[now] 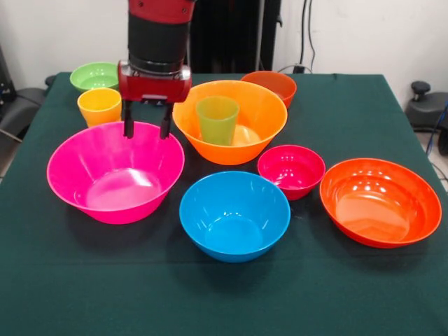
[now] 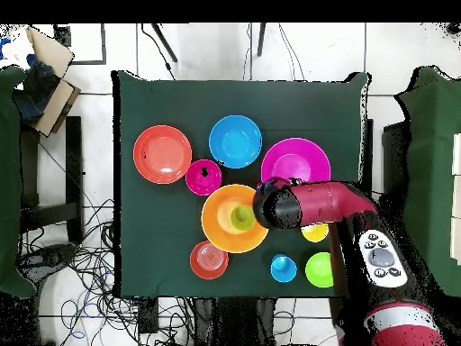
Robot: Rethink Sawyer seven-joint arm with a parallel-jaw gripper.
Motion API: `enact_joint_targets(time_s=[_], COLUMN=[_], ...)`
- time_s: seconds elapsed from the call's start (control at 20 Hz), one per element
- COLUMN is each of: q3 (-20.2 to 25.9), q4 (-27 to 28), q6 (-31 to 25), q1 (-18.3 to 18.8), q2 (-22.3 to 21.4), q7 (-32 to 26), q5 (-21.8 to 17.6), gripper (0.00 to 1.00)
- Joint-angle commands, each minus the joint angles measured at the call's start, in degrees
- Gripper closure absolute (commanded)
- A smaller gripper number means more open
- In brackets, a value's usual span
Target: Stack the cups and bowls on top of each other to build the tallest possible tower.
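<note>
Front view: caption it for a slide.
Sawyer's open hand hovers over the big pink bowl; a green cup stands in the big orange bowl.

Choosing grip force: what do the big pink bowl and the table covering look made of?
The big pink bowl looks like glossy, hard plastic: bright window-like highlights sit on its smooth inner wall. The table covering looks like matte dark green cloth, with no shine, though its exact fabric is unclear.

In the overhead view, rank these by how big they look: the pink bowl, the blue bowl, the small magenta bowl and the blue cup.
1. Pink bowl, though the arm covers part of it.
2. Blue bowl, clearly narrower.
3. Small magenta bowl.
4. Blue cup, smallest.
</note>
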State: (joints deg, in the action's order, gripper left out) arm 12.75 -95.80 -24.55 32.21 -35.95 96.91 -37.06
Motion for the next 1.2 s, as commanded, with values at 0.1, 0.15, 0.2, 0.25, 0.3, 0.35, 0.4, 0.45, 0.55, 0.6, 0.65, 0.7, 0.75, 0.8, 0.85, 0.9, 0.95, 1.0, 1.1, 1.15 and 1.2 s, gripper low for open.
enact_joint_targets(time_s=[0.1, 0.15, 0.2, 0.25, 0.3, 0.35, 0.4, 0.45, 0.55, 0.6, 0.65, 0.7, 0.75, 0.8, 0.85, 0.9, 0.95, 1.0, 1.1, 1.15, 1.2], q3=[4.9, 4.3, 3.5, 2.6, 1.7, 0.7, 0.0, -0.6, -1.1, -0.9, -0.6, -0.3, 0.0, 0.2, 0.3, 0.2, 0.6, 1.1, 2.1, 2.5, 3.1], q4=[4.0, 3.5, 2.9, 2.1, 1.5, 1.0, 0.7, 0.6, 0.6, 0.7, 0.7, 0.7, 0.9, 0.9, 0.8, 0.2, -0.4, -1.2, -2.2, -2.5, -3.0], q6=[4.6, 5.0, 5.4, 5.8, 6.3, 6.7, 7.1, 7.4, 7.5, 7.3, 6.9, 6.5, 6.2, 6.3, 6.3, 6.3, 5.8, 4.7, 3.2, 2.5, 1.8], q1=[0.1, -0.5, -1.2, -2.1, -3.1, -4.1, -5.0, -5.7, -6.2, -6.1, -5.8, -5.6, -5.3, -5.1, -5.1, -5.0, -4.6, -4.1, -3.1, -2.7, -2.1], q2=[6.3, 5.9, 5.4, 4.8, 4.2, 3.7, 3.5, 3.4, 3.5, 3.4, 3.2, 3.1, 3.2, 3.4, 3.4, 3.0, 2.1, 0.9, -0.7, -1.3, -2.0], q7=[-1.0, 0.1, 1.2, 2.5, 3.8, 5.0, 5.9, 6.4, 6.4, 5.9, 5.2, 4.6, 4.1, 3.7, 3.7, 3.7, 3.3, 2.6, 1.2, 0.6, -0.2], q5=[-2.5, -2.5, -2.6, -2.5, -2.4, -2.4, -2.2, -2.0, -1.4, -1.0, -0.7, -0.4, -0.2, -0.1, 0.0, 0.1, 0.5, 1.1, 1.9, 2.3, 2.8], gripper=[0.0, 0.0, 0.0, 0.0, 0.0, 0.0, 0.0, 0.0, 0.0, 0.0, 0.0, 0.0, 0.0, 0.0, 0.0, 0.0, 0.0, 0.0, 0.0, 0.0, 0.0])
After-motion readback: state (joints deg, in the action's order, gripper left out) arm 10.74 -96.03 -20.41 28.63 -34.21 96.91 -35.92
